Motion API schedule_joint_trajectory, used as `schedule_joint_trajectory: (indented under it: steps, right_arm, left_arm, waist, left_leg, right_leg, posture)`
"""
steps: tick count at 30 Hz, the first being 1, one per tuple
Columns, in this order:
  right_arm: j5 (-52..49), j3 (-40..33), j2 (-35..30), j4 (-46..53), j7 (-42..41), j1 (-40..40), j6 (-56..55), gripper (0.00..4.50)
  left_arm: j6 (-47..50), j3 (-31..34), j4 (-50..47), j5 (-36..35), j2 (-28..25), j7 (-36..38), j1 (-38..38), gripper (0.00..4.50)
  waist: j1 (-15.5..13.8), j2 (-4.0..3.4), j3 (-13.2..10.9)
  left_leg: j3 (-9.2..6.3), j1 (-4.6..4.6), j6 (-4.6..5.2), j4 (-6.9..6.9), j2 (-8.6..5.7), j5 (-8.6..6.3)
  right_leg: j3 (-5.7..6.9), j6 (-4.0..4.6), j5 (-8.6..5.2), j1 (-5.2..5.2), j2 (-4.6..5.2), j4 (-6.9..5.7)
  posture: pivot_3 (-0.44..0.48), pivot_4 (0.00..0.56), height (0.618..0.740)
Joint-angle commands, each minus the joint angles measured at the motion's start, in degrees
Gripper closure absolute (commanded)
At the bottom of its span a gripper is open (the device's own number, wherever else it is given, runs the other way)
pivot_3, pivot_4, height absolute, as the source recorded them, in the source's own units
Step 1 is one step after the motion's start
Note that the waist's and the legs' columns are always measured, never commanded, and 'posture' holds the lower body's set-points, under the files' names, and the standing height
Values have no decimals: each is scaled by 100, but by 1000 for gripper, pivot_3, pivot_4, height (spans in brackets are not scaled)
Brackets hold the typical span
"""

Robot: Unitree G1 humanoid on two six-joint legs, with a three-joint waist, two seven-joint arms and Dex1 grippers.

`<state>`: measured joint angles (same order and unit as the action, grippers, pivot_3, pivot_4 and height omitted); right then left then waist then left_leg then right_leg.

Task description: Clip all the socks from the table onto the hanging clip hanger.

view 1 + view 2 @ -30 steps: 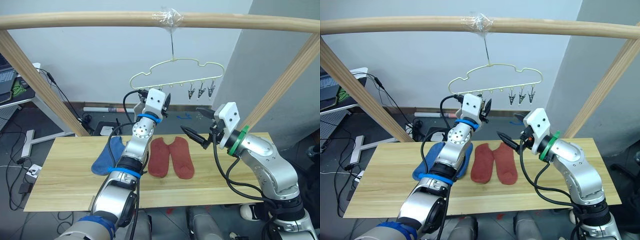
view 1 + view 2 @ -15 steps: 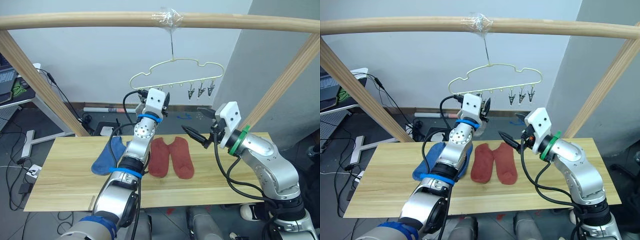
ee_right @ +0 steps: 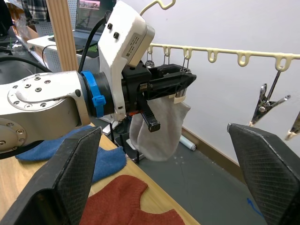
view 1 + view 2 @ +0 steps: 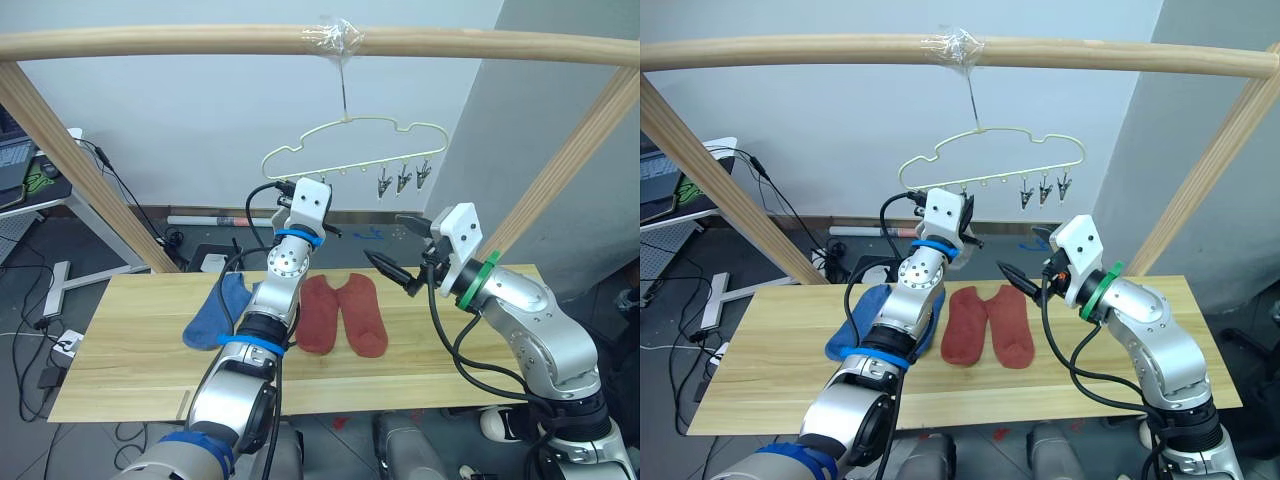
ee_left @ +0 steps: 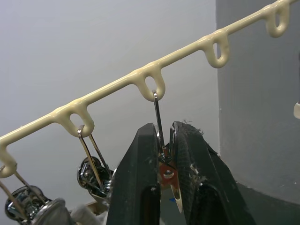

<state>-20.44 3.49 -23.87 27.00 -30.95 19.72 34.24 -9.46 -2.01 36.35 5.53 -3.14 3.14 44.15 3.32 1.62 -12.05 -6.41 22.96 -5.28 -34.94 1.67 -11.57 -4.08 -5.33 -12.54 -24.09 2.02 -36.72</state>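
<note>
Left wrist view: left tool [image 5: 164, 140] pinching clip [image 5: 165, 174].

no readable text, labels, brands or numbers anywhere

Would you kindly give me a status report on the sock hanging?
Left gripper shut on a hanger clip. Right gripper open, empty. Grey sock hanging by left gripper; red pair and blue socks on table. Nothing in the way.

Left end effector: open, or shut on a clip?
Shut on a clip. In the left wrist view the left end effector pinches a metal clip hanging from the clip hanger, fingers against its sides.
</note>
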Motion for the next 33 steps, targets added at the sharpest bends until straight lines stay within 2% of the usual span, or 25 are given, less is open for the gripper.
schedule_joint_trajectory:
  steps: [1,6,8,12,17,23,29,31,33]
  right_arm:
    - [-45,-32,13,268,52,94,-47,0]
    - [430,374,-16,-43,222,61,-27,0]
    - [784,683,87,-520,418,-29,-65,0]
    - [1244,1008,603,-2011,703,187,-546,0]
    - [1688,1251,1032,-3542,688,630,-1254,0]
    - [2053,1250,1720,-6672,704,1709,-2260,0]
    - [2184,1171,1899,-7645,506,1889,-2491,0]
    - [2379,1315,1807,-7730,386,1704,-2476,366]
    - [2463,1337,1732,-7691,303,1559,-2476,914]
  left_arm:
    - [-126,16,-131,-53,-34,57,144,4305]
    - [104,53,-281,-234,-83,380,52,4305]
    - [540,150,-650,-594,-111,766,-53,4305]
    - [1932,466,-1547,-1483,-264,1417,-276,4305]
    - [3288,689,-2198,-2191,-399,1756,-363,4305]
    - [4012,527,-2865,-2350,-883,2218,-612,4305]
    - [4190,545,-3114,-2390,-877,2111,-708,4305]
    - [4218,538,-3174,-2376,-890,2103,-780,4305]
    - [4233,535,-3206,-2370,-894,2101,-814,4305]
  waist:
    - [0,0,0]
    - [13,0,0]
    - [15,1,0]
    - [32,0,0]
    - [97,-1,0]
    - [149,-1,1]
    - [97,-1,0]
    - [99,-2,1]
    - [96,-2,2]
  left_leg:
    - [0,-2,0,0,0,0]
    - [0,-6,1,-2,0,2]
    - [0,-7,1,-2,0,2]
    - [0,-7,1,-2,0,2]
    - [-1,-11,3,-2,0,4]
    - [-4,-18,4,-1,0,5]
    - [-6,-10,3,1,0,4]
    - [-6,-13,3,1,0,4]
    - [-6,-19,3,1,0,5]
  right_leg:
    - [0,1,-1,0,0,-3]
    - [-1,2,-1,-1,-2,-12]
    - [-1,2,-1,0,-2,-12]
    - [-3,4,-2,-3,-2,-18]
    - [-3,5,-2,-2,-2,-22]
    - [-2,7,-1,3,-3,-25]
    - [-2,34,12,2,-2,-18]
    - [-1,34,11,2,-3,-21]
    - [-1,11,-3,4,-3,-24]
  posture:
    - [-90,172,740]
    - [-71,175,740]
    - [-71,175,740]
    - [-49,178,740]
    - [-21,175,740]
    - [14,171,740]
    - [28,168,740]
    - [40,168,740]
    - [40,168,740]
